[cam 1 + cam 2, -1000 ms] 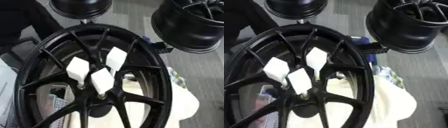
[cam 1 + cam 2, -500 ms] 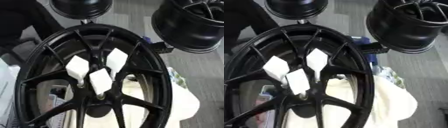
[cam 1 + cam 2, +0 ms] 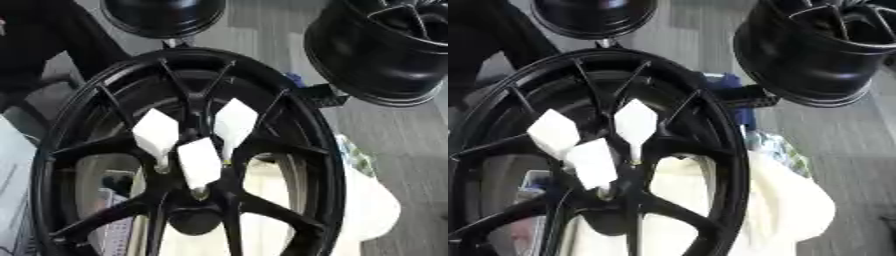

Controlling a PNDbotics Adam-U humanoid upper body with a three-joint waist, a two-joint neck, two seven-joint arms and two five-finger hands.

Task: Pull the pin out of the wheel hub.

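A large black wheel rim [image 3: 79,100] with thin spokes fills the left and middle of both eye views, lying on a pale cloth. Three white wedge-shaped pins stand in the bolt holes around its hub [image 3: 194,220]: one at the left [image 3: 156,135], one at the upper right [image 3: 234,122] and one nearest me [image 3: 199,162]. Each pin narrows to a thin stem that goes into its hole. Neither of my hands shows in either view, and nothing touches the pins.
A second black rim [image 3: 385,50] stands at the upper right, and a third [image 3: 162,17] at the top. A cream cloth [image 3: 789,200] bulges out under the wheel at the right. Grey floor lies beyond it.
The camera has hardly moved. The three pins and the wheel have turned a little clockwise.
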